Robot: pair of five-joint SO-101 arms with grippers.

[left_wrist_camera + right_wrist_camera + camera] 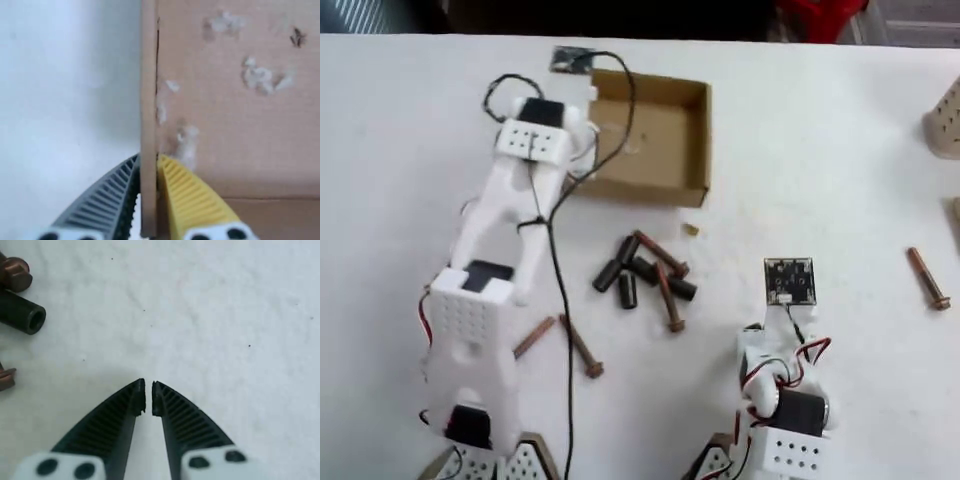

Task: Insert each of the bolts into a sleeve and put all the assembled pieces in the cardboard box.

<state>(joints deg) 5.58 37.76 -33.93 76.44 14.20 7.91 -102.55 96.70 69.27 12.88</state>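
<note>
The right end effector (148, 390) is pointing down at the counter (840, 180), its jaws narrowed almost together and holding nothing. Beyond it, black sleeves (608, 275) and rusty bolts (660, 252) are lying heaped together. Farther on, the left end effector (148, 162) is pinching the cardboard box (650, 140) by its side wall, one finger inside and one outside.

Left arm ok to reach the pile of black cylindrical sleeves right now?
Probably not yet: the left pincer is shut on the brown cardboard box wall and must release first. After that, open white table lies between it and the black cylindrical sleeves.
</note>
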